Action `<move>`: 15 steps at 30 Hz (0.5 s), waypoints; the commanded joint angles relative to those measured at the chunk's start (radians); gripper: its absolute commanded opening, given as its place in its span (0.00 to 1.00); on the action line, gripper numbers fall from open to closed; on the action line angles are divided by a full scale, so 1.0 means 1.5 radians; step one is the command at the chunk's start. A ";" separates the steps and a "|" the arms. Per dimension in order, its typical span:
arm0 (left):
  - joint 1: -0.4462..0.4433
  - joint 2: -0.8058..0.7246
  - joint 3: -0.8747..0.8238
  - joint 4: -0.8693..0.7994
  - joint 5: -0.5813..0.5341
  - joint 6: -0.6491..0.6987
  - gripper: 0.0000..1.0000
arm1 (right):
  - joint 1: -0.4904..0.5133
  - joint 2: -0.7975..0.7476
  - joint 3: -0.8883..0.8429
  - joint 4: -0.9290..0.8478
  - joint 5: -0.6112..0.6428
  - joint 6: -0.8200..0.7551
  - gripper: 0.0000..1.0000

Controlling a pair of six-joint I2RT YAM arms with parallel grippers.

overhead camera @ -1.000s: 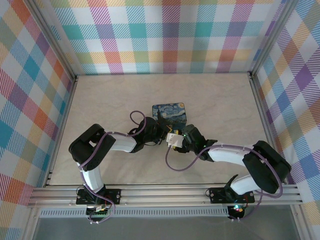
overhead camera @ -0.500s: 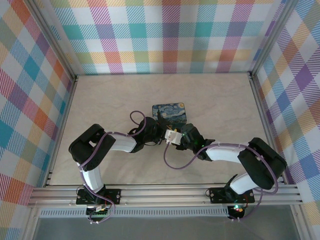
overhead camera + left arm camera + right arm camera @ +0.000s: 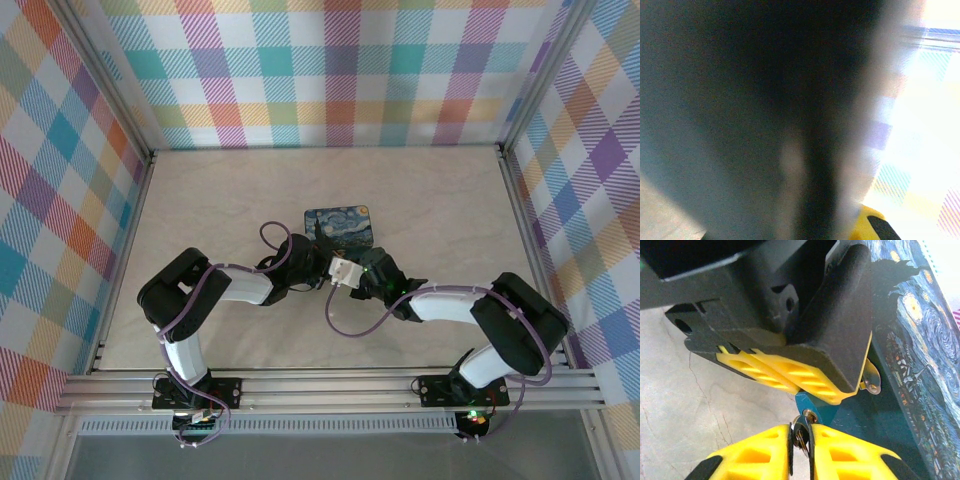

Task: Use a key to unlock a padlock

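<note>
Marbled beige table (image 3: 200,200) inside plaid walls (image 3: 330,80), with both arms meeting just in front of the starry-night box (image 3: 340,224). The left arm's elbow is thrown out to its own side and its forearm runs inward. The right arm mirrors it, elbow out wide and forearm reaching back toward the centre, so the two wrists face each other nose to nose. In the right wrist view, the left gripper (image 3: 805,380) is clamped shut on the padlock (image 3: 816,407), whose small blue body juts below the yellow pads right beside the box's side wall, keyhole toward the camera. The right gripper (image 3: 800,430) has its yellow fingers drawn to a narrow slit and pinches the head of the key (image 3: 799,438), which appears seated in the keyhole. The step in hand is judged to be the turn of the key. To do it well, roll the right wrist about the key's own axis, without pulling back or prying sideways, while the left grip holds the body steady against the twist. A pinch on the flat faces of the key's head would resist slipping. How deep the blade sits cannot be told.
</note>
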State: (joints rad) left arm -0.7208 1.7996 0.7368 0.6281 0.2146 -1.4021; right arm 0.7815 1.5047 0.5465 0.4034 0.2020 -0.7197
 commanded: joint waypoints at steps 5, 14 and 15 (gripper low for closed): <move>-0.011 -0.014 0.006 -0.026 0.001 -0.009 0.03 | 0.005 0.012 0.022 0.038 0.018 0.035 0.06; -0.010 -0.016 0.007 -0.027 0.001 -0.010 0.03 | 0.005 0.001 0.035 0.025 0.040 0.098 0.00; -0.010 -0.016 0.007 -0.027 0.001 -0.010 0.03 | 0.005 -0.002 0.038 0.019 0.043 0.107 0.00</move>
State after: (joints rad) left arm -0.7208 1.7977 0.7376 0.6285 0.1902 -1.4033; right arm 0.7872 1.5112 0.5594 0.3977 0.2279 -0.6262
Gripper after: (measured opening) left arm 0.080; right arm 0.046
